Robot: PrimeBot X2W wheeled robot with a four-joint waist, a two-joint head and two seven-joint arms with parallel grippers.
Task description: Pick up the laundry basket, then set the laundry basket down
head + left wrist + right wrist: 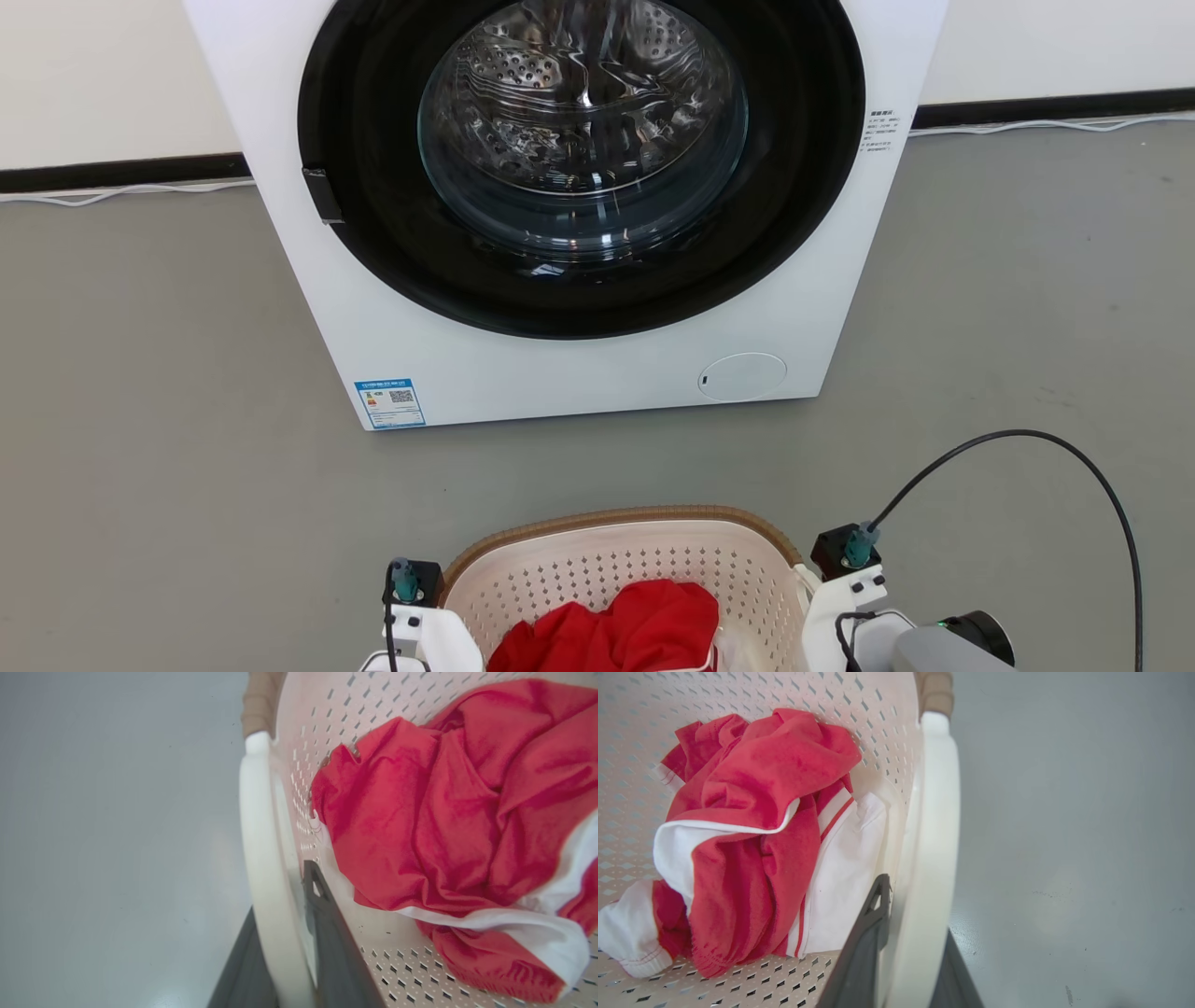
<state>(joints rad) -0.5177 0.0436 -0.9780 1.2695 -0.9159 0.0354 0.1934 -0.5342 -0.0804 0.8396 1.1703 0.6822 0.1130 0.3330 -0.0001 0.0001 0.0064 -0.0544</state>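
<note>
We clamp the left gripper (pixel 280 891) and right gripper (pixel 915 905), narrowly closed, on handles of the laundry basket (pixel 616 560). Red clothing (pixel 616 635) lies inside.

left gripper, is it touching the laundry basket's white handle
Touching. The left wrist view shows the left gripper clamped on the laundry basket by its white handle, a dark finger each side, no gap.

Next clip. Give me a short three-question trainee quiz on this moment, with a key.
1. Which appliance stands beyond the laundry basket?
2. True or false: the basket is empty.
3. The left gripper and right gripper are each shut on: A its brown rim; B a white side handle; C its perforated floor.
Key: 1 washing machine; 2 false, red and white clothes lie inside; 3 B.
</note>
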